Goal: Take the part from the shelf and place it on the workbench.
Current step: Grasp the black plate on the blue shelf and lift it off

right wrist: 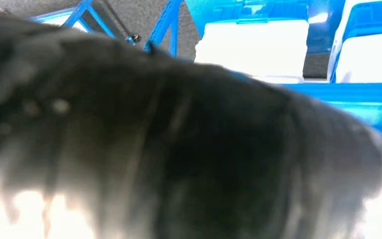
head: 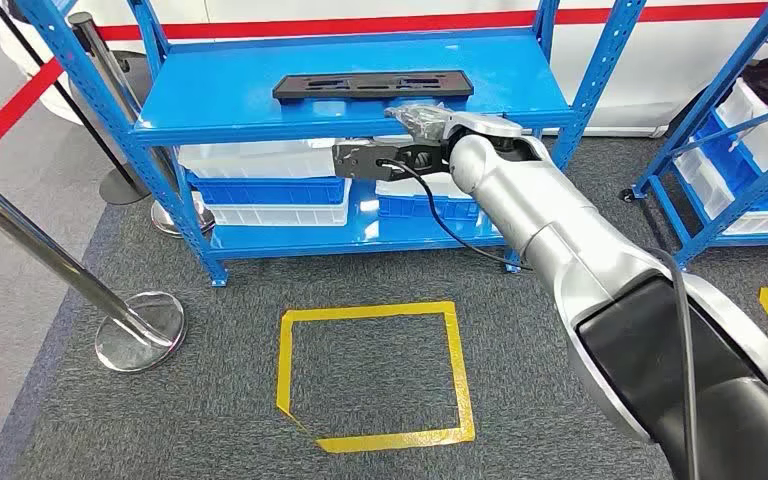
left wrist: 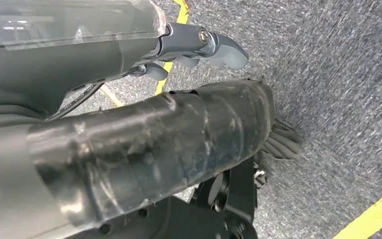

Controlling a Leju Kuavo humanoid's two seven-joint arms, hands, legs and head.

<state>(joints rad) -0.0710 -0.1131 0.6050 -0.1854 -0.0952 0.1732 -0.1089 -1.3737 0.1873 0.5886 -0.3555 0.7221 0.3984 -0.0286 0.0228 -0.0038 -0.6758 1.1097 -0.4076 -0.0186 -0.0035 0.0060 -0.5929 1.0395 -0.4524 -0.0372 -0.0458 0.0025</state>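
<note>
The part (head: 372,85) is a long flat black piece lying across the top level of the blue shelf (head: 260,90). My right arm reaches forward, and my right hand (head: 423,119) is at the shelf's front edge, just below and in front of the part's right end. Whether its fingers touch the part is hidden from me. In the right wrist view the hand (right wrist: 179,149) is a dark blur with the blue shelf (right wrist: 338,99) behind it. My left hand (left wrist: 194,47) hangs over the grey carpet with its grey thumb out and nothing in it.
White and blue bins (head: 260,185) fill the shelf's lower level. A yellow taped square (head: 375,375) marks the carpet in front of the shelf. Chrome barrier posts (head: 135,330) stand to the left, and a second blue rack (head: 750,150) stands to the right.
</note>
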